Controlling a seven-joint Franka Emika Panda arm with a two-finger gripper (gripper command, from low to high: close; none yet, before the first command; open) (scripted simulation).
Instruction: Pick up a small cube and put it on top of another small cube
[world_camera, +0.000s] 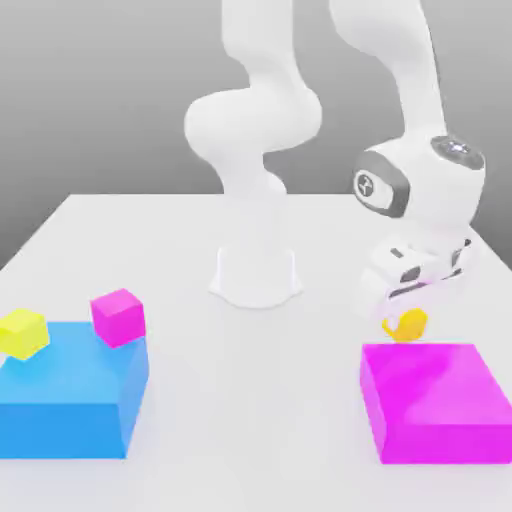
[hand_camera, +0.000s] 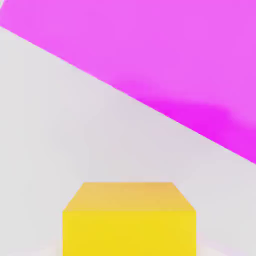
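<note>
Nearest, the big blue block and big pink block sit on the desk; behind the pink block, the jaws pinch the small golden cube, lifted but not yet stacked on another small cube.

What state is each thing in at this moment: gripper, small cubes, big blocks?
gripper: shut on the golden small cube, tilted, just behind the big magenta block.
golden small cube: held in the gripper, tilted, at the magenta block's far edge.
lemon-yellow small cube: resting on the big blue block's far corner.
small magenta cube: resting on the blue block's other far corner.
big blue block: flat on the table.
big magenta block: flat on the table.
</note>
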